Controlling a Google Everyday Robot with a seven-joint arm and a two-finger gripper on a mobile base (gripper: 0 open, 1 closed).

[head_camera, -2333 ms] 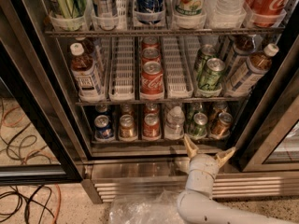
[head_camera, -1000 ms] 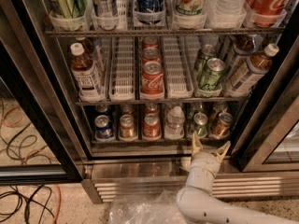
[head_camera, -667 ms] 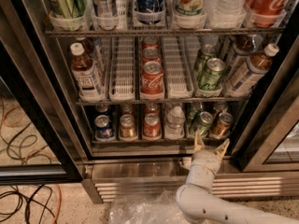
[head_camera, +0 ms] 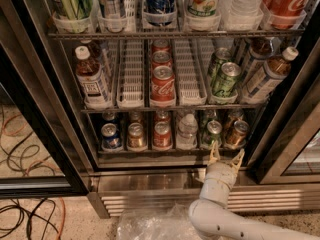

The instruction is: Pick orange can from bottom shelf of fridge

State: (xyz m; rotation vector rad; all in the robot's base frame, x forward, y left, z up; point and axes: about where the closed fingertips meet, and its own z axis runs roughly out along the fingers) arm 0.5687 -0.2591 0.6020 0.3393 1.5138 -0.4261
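Observation:
The orange can [head_camera: 236, 133] stands at the right end of the bottom shelf [head_camera: 150, 152] of the fridge [head_camera: 55, 89], next to a green can [head_camera: 213, 132]. Left of them stand a clear bottle [head_camera: 187, 131], a red can [head_camera: 162, 134], a gold can [head_camera: 135, 135] and a blue can [head_camera: 111, 136]. My gripper [head_camera: 227, 153] is open and empty. It points up at the shelf's front edge, just below the green and orange cans, touching neither.
The rack above holds a Coca-Cola can [head_camera: 163, 85], green cans [head_camera: 226, 79] and tea bottles [head_camera: 91, 83]. The louvred steel base [head_camera: 150, 198] lies below the shelf. Crumpled clear plastic [head_camera: 155, 224] and cables [head_camera: 25, 219] lie on the floor. A black door frame [head_camera: 290, 134] stands at the left.
My gripper has narrowed its opening at the shelf front, still under the green and orange cans. It stays open.

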